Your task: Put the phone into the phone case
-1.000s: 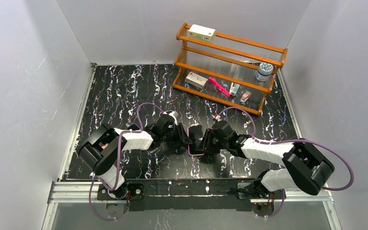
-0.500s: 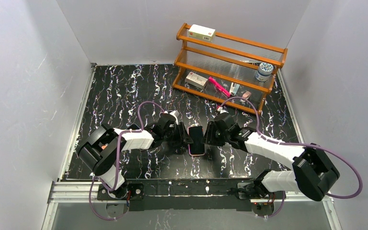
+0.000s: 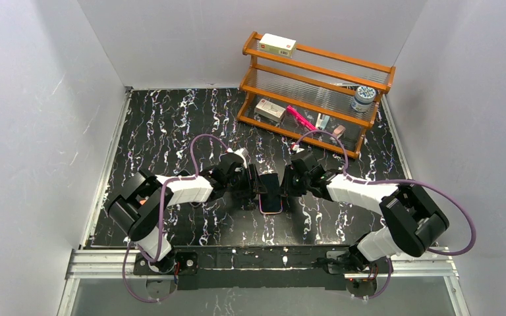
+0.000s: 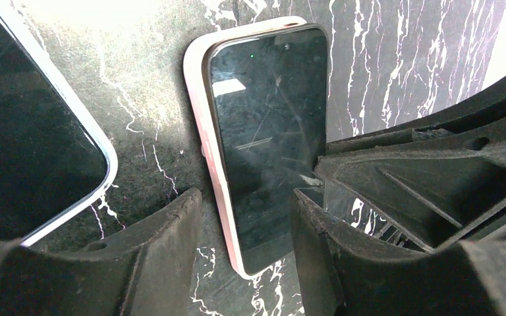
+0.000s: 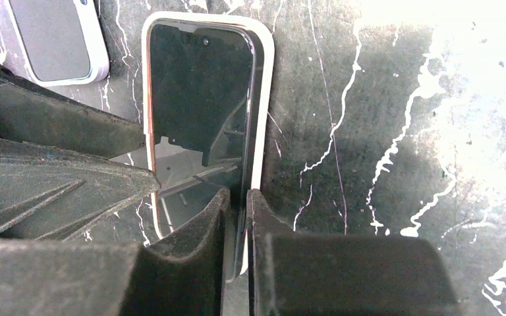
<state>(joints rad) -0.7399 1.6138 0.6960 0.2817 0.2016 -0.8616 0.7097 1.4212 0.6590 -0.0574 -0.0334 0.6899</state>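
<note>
The phone (image 3: 271, 192), black screen up, lies not yet fully pressed into the pale pink phone case (image 4: 196, 112) at mid table between both arms. In the left wrist view the phone (image 4: 270, 125) runs away from my left gripper (image 4: 247, 227), which is open with a finger on each side of the phone's near end. My left gripper (image 3: 255, 189) is at the phone's left side. My right gripper (image 3: 286, 184) is at its right side. In the right wrist view my right gripper (image 5: 237, 217) is shut, its tips on the right edge of the phone (image 5: 197, 85) and the case rim (image 5: 267, 99).
A second flat device with a silver-white rim (image 4: 33, 138) lies just left of the phone; it also shows in the right wrist view (image 5: 59, 39). A wooden rack (image 3: 316, 66) with boxes, a pink item and a jar stands at the back right. White walls enclose the table.
My right gripper has moved from the phone's near right corner farther up along its right edge. The phone now lies flatter in the case. My left gripper has barely shifted.
</note>
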